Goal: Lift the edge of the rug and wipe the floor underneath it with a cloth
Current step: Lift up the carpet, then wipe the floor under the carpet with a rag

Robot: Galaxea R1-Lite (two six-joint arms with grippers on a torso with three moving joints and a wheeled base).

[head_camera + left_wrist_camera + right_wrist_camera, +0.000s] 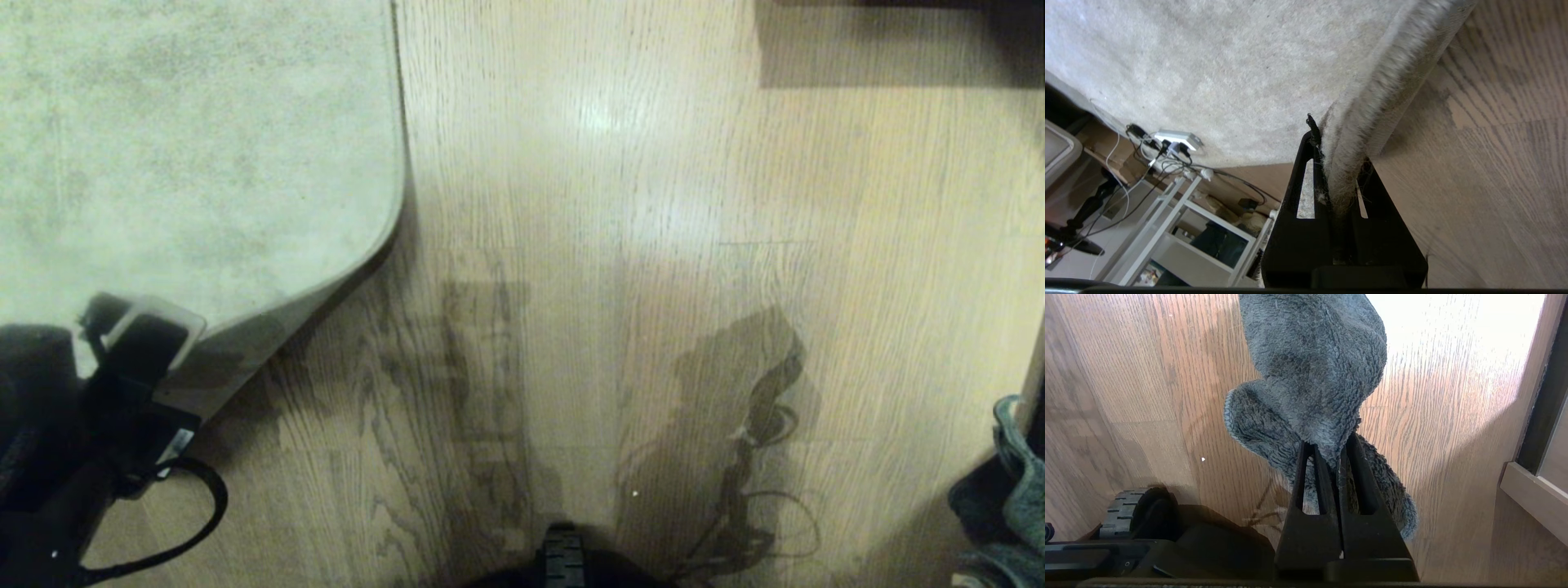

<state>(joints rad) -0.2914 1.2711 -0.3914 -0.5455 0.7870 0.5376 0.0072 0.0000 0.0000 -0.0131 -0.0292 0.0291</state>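
The pale mottled rug (pixel 188 147) covers the upper left of the head view. Its near corner is raised off the light wood-plank floor (pixel 653 245), and the rug edge (pixel 326 290) curls up over a dark shadow. My left gripper (pixel 139 343) is at that corner. In the left wrist view the left gripper (pixel 1339 155) is shut on the fuzzy rug edge (pixel 1392 81), with floor (pixel 1494 163) beside it. My right gripper (pixel 1331 451) is shut on the dark grey-teal cloth (pixel 1314 363), which hangs above the floor (pixel 1147 375). The cloth (pixel 1016 474) also shows at the head view's right edge.
A wheel of my base (pixel 563 555) sits at the bottom centre. A dark piece of furniture (pixel 898 41) stands at the far right. A white shelf rack (pixel 1180 196) and a power strip (pixel 1175 139) with cables lie beyond the rug. A skirting board (pixel 1531 494) runs beside the right arm.
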